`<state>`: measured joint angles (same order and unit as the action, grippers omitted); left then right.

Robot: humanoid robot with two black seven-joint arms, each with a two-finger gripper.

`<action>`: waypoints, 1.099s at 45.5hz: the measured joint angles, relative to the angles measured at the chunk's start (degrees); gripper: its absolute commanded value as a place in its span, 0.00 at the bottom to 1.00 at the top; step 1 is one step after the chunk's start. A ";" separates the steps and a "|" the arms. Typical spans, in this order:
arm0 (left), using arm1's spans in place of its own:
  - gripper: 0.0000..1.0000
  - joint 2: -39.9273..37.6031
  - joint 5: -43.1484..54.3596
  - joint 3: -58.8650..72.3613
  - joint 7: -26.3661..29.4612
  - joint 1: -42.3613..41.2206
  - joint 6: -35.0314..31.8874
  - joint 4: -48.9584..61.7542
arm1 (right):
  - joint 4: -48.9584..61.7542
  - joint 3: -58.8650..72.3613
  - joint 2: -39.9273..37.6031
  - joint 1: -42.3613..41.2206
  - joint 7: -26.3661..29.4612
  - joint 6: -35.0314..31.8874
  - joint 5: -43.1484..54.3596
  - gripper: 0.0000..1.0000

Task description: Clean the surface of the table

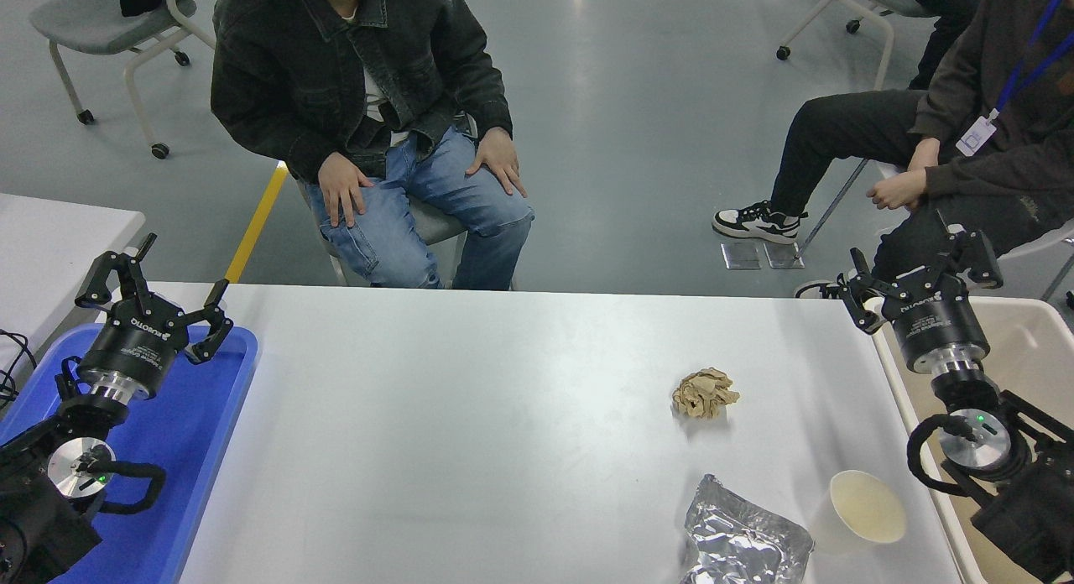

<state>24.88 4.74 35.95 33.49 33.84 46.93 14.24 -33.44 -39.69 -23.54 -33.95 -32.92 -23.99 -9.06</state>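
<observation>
The white-grey table surface (470, 433) fills the lower half of the head view. On its right part lie a crumpled brown paper ball (704, 393), a crinkled silver foil bag (742, 538) and a cream paper cup (866, 506). My right gripper (923, 282) hangs open and empty above the table's far right corner, over the edge of a beige bin. It is well clear of the paper ball. My left gripper (155, 290) stays parked open over a blue tray at the lower left.
A blue plastic tray (201, 433) lies along the table's left edge. A beige bin (1036, 349) stands off the right edge. One person (361, 89) sits at the far side, another (965, 148) at the upper right. A second table (50, 232) shows at left.
</observation>
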 measured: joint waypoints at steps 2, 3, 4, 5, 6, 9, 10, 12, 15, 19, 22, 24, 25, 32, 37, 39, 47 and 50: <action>1.00 0.00 0.00 0.00 0.00 0.00 0.00 0.00 | -0.02 0.08 -0.43 0.00 0.00 -0.02 0.00 1.00; 1.00 0.00 0.00 0.00 0.00 0.00 0.00 0.00 | -0.02 0.11 -0.52 0.00 0.00 -0.02 0.00 1.00; 1.00 0.00 0.00 0.00 0.00 0.00 0.00 0.00 | -0.06 0.25 -0.75 0.01 0.00 -0.05 0.00 1.00; 1.00 0.00 0.00 0.00 0.00 0.00 0.00 0.00 | -0.10 0.57 -1.29 0.07 0.01 -0.08 0.03 1.00; 1.00 0.00 0.00 0.00 0.00 0.00 0.00 0.00 | -0.10 0.77 -1.50 0.08 0.01 -0.09 0.04 1.00; 1.00 0.00 0.00 0.00 0.00 0.00 0.00 0.00 | -0.31 1.49 -2.26 0.08 0.03 -0.14 0.08 1.00; 1.00 0.00 0.00 0.00 0.00 0.00 0.00 0.00 | -0.34 1.59 -2.38 0.09 0.03 -0.14 0.09 1.00; 1.00 0.00 0.00 0.00 0.00 0.00 0.00 0.00 | -0.70 2.14 -2.94 0.08 0.03 -0.21 0.50 1.00; 1.00 0.00 0.00 0.00 0.00 0.00 0.00 0.00 | -2.22 2.76 -4.20 0.03 0.03 -0.24 1.65 1.00; 1.00 0.00 0.00 0.00 0.00 0.00 0.00 0.00 | -4.91 3.34 -6.09 0.03 0.01 -0.28 3.24 1.00; 1.00 0.00 0.00 0.00 0.00 0.00 0.00 0.00 | -7.05 3.67 -7.42 0.07 0.03 -0.28 5.39 1.00; 1.00 -0.01 0.00 0.00 0.00 0.00 0.00 0.00 | -8.24 3.87 -8.25 0.08 0.14 -0.28 7.28 1.00; 1.00 -0.01 0.00 0.00 0.00 0.00 0.00 0.00 | -8.65 3.95 -8.56 0.09 0.18 -0.28 8.05 1.00; 1.00 -0.01 0.00 0.00 0.00 0.00 0.00 0.00 | -11.36 5.28 -10.80 0.06 0.68 -0.52 14.76 1.00; 1.00 -0.01 0.00 0.00 0.00 0.00 0.00 0.00 | -14.46 7.62 -13.25 -0.08 2.10 -0.76 18.05 1.00; 1.00 -0.01 0.00 0.00 0.00 0.00 0.00 0.00 | -15.71 8.51 -14.20 -0.16 2.54 -0.85 18.96 1.00; 1.00 -0.01 0.00 0.00 0.00 0.00 0.00 -0.01 | -23.47 13.48 -20.33 -1.55 4.20 -1.11 24.81 1.00; 1.00 -0.01 0.00 0.00 0.00 0.00 0.00 0.00 | -26.65 15.39 -23.04 -2.37 4.75 -1.20 27.63 1.00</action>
<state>24.87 4.75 35.95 33.49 33.84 46.93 14.24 -60.09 -24.29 -46.57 -36.33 -28.17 -25.19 18.57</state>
